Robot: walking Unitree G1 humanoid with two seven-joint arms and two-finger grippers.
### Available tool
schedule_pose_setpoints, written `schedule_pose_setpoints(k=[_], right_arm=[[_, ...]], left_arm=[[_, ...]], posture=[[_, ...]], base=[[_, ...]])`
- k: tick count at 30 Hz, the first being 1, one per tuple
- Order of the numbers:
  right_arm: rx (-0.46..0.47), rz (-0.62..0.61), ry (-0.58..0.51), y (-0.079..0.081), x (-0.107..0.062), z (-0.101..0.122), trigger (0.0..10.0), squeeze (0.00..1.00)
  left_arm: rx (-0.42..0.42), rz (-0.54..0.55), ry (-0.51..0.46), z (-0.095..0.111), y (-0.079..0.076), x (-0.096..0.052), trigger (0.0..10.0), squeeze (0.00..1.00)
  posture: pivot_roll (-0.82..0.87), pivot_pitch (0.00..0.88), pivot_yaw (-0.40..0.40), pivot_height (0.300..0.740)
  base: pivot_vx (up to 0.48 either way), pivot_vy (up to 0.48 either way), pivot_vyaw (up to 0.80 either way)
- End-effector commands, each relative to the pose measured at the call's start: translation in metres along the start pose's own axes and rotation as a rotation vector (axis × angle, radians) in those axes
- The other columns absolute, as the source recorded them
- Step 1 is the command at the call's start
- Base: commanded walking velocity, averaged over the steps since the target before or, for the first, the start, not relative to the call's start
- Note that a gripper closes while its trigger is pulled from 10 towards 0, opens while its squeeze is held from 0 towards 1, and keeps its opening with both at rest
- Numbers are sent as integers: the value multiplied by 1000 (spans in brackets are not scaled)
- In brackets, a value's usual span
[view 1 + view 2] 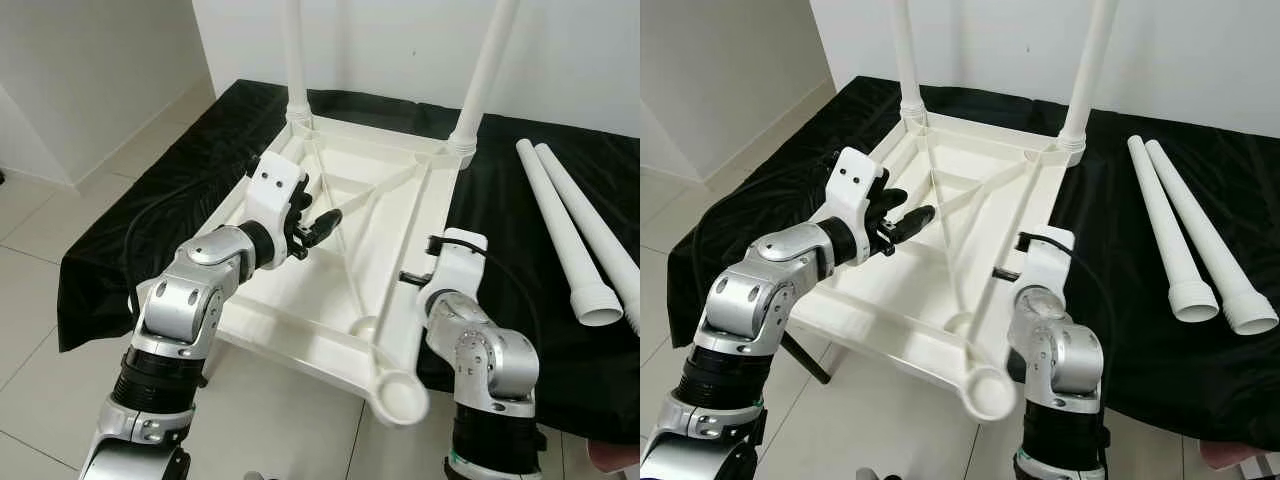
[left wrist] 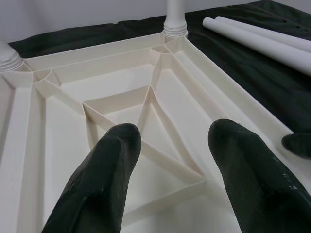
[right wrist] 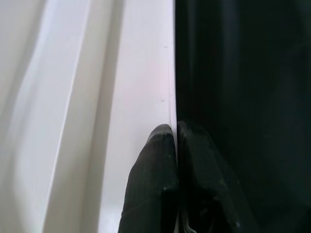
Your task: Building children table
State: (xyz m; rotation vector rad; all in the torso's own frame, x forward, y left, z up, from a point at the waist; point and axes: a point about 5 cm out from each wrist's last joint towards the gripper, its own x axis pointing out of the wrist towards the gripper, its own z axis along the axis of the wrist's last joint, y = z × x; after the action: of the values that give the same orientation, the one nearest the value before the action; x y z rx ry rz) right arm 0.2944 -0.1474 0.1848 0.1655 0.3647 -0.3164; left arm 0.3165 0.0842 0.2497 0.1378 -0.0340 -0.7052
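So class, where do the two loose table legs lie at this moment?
The two loose table legs lie side by side on the black cloth, on the robot's right of the upturned tabletop, wide ends nearest the robot, beyond the right gripper.

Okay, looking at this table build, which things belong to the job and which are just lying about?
Part of the job:
- upturned white tabletop
- two legs already standing in its far corners
- two loose legs on the cloth, waiting
- left gripper, open over the tabletop
- right gripper, shut on the tabletop's edge

Just there:
- black cloth
- tiled floor
- white wall
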Motion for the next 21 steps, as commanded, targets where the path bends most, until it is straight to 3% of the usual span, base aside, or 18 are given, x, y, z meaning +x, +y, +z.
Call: schedule_pose_setpoints(k=[1,14,15,21], right_arm=[[-3,15,58,3,1,-9,0,0],[7,-3,21,9,15,0,0,0],[1,5,-12,12,24,4,0,0],[-2,19,-58,15,36,10,0,0]], left_arm=[[-13,41,12,-3,2,-4,10000,0],[-30,53,10,-1,-1,-10,10000,0],[-36,61,10,0,-1,-14,10000,0],[-44,65,11,2,-1,-18,10000,0]], posture=[[-66,141,50,740],[-50,173,49,740],[-43,191,49,740],[-38,208,55,740]], base=[[0,0,0],[0,0,0],[0,0,0],[0,0,0]])
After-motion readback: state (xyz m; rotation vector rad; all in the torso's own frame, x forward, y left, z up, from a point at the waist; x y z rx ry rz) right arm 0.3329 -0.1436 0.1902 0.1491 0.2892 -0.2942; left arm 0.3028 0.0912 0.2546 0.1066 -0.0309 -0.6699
